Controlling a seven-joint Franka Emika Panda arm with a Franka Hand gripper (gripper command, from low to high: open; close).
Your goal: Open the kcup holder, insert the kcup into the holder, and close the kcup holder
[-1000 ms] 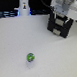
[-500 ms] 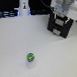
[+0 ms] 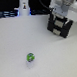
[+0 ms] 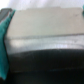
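Observation:
The kcup holder (image 3: 59, 24) is a black boxy block with two pale panels on its front, at the exterior view's upper right. My gripper (image 3: 62, 9) hangs right over the top of it; its fingers are hidden against the block, so I cannot tell if they are open or shut. The wrist view is filled by a blurred grey and black surface of the holder (image 4: 45, 40), very close. The kcup (image 3: 30, 58), tiny with a bright green top, stands alone on the white table (image 3: 16, 45), well away from the gripper toward the front.
A white bottle-like post (image 3: 23, 5) stands at the back on the exterior view's left, against a dark background. A teal edge (image 4: 4, 45) shows at the side of the wrist view.

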